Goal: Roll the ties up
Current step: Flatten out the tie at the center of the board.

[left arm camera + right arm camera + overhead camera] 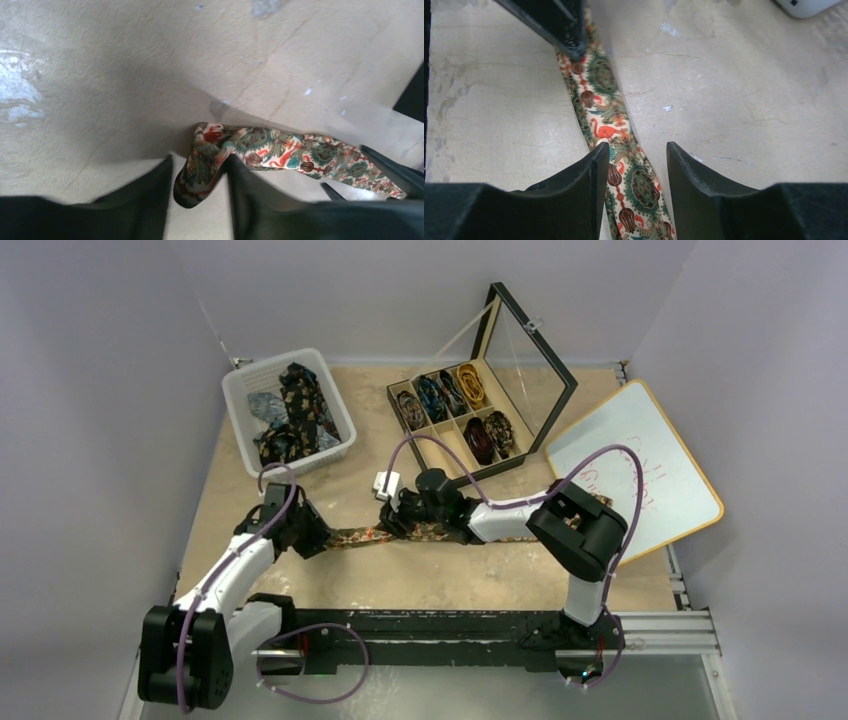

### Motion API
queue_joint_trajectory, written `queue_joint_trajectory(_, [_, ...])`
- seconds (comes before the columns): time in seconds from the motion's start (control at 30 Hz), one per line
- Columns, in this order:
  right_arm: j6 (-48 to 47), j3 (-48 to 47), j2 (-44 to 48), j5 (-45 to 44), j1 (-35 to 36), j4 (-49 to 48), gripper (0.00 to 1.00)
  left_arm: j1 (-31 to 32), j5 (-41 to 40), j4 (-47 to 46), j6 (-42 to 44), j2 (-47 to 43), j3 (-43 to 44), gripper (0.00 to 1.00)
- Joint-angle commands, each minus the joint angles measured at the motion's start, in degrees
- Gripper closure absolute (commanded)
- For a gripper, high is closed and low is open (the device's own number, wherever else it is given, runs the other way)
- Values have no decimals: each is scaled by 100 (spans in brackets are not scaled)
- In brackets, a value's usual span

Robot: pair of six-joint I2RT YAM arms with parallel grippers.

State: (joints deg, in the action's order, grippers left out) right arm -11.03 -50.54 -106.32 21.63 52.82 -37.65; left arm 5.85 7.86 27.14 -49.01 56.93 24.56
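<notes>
One tie [360,536], cream with red and green paisley, lies flat across the middle of the table between the two arms. Its left end [200,172] is folded up between the fingers of my left gripper [200,159]. The right finger [250,195] touches the fabric and a small gap shows at the left finger [150,200], so the jaws stand apart. Further along the tie [601,90], my right gripper [638,146] is open, straddling it just above the table. The left gripper [318,537] and right gripper [390,520] are close together.
A white basket [240,410] at the back left holds several loose dark ties [295,410]. A black compartment box [455,455] with its lid [530,370] raised holds coiled ties. A whiteboard [640,470] lies at right. A small white camera [386,483] sits on the right gripper.
</notes>
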Motion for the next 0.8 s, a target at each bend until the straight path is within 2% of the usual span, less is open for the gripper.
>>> queue_joint_trajectory(0.0, [269,-78,469,-435,13,79,51,-40,-221,-86,94,225,329,69])
queue_joint_trajectory(0.13, [818,207,938,-1145,-31,53,49,-44,-512,4,185,281,527,100])
queue_joint_trajectory(0.23, [1799,487,1322,-1663,-123,51,46,-55,-729,75,84,118,560,100])
queue_joint_trajectory(0.37, [3072,688,1817,-2254,-166,615,46,-145,-769,57,-19,-86,488,100])
queue_joint_trajectory(0.47, [4214,901,2173,-3007,-275,1333,46,-269,-770,20,-20,-343,399,100])
queue_joint_trajectory(0.57, [5189,1105,2374,-3300,-628,2109,48,-442,-772,43,4,-522,375,100])
queue_joint_trajectory(0.77, [5879,1474,2913,-3799,-1502,3015,46,-729,-684,135,73,-464,399,100])
